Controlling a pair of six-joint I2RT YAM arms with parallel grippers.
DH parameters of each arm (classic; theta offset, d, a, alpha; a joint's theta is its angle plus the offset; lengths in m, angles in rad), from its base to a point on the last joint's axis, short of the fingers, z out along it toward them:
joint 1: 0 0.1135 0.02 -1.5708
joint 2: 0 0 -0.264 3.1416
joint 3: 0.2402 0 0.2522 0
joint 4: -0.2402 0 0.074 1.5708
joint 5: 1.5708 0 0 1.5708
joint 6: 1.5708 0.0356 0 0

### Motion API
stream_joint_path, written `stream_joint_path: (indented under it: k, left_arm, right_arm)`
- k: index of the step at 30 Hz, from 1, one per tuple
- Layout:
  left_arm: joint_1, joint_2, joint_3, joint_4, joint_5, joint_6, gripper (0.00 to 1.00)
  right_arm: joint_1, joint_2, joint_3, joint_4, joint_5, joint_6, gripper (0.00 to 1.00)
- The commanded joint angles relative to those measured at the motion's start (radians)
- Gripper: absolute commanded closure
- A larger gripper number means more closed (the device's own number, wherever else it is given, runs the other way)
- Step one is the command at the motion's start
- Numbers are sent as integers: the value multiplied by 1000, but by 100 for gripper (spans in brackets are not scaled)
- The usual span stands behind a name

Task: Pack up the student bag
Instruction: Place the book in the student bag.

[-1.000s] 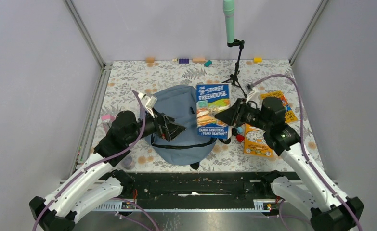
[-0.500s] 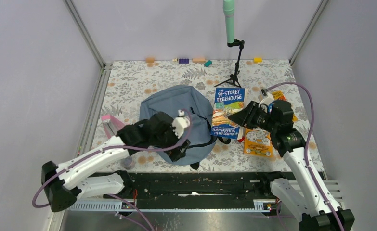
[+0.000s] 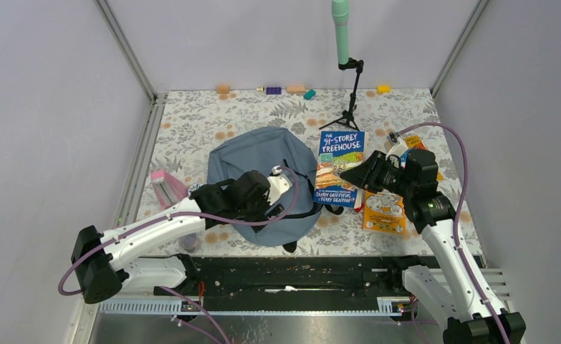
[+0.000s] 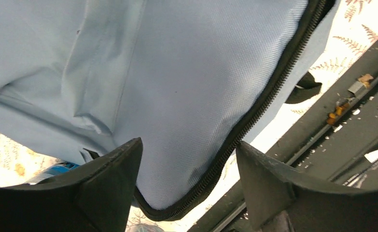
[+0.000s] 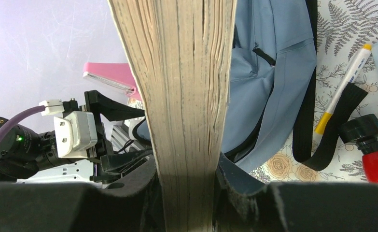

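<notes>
The soft grey-blue student bag [image 3: 252,150] lies flat under the open left gripper [image 4: 188,159]. Beside the bag, the right gripper [image 3: 345,174] squeezes a thick blue book [image 3: 338,163]. Next, I think, its black zipper [image 4: 254,116] needs opening

You are looking at the student bag [image 4: 177,72] showing fine woven cloth, matt grey-blue, with a black toothed zipper [image 4: 269,92] running along its edge. The book [image 5: 187,96] is showing rough cream paper at its page edges, while its cover is shining glossy in the top view. The left gripper [image 4: 189,164] is showing 2 fingers [image 4: 105,188] of matt, faintly grainy black plastic. The marker [image 5: 343,87] is gleaming as smooth plastic.
</notes>
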Motion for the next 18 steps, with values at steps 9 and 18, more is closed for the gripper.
stream_joint_path:
  k: [9, 18]
  left_arm:
    - [-3, 3, -22, 99, -72, -8, 36]
    - [-3, 88, 26, 125, -67, -42, 85]
  right_arm:
    - [-15, -12, 9, 81, -68, 34, 100]
    - [-15, -29, -3, 80, -92, 81, 100]
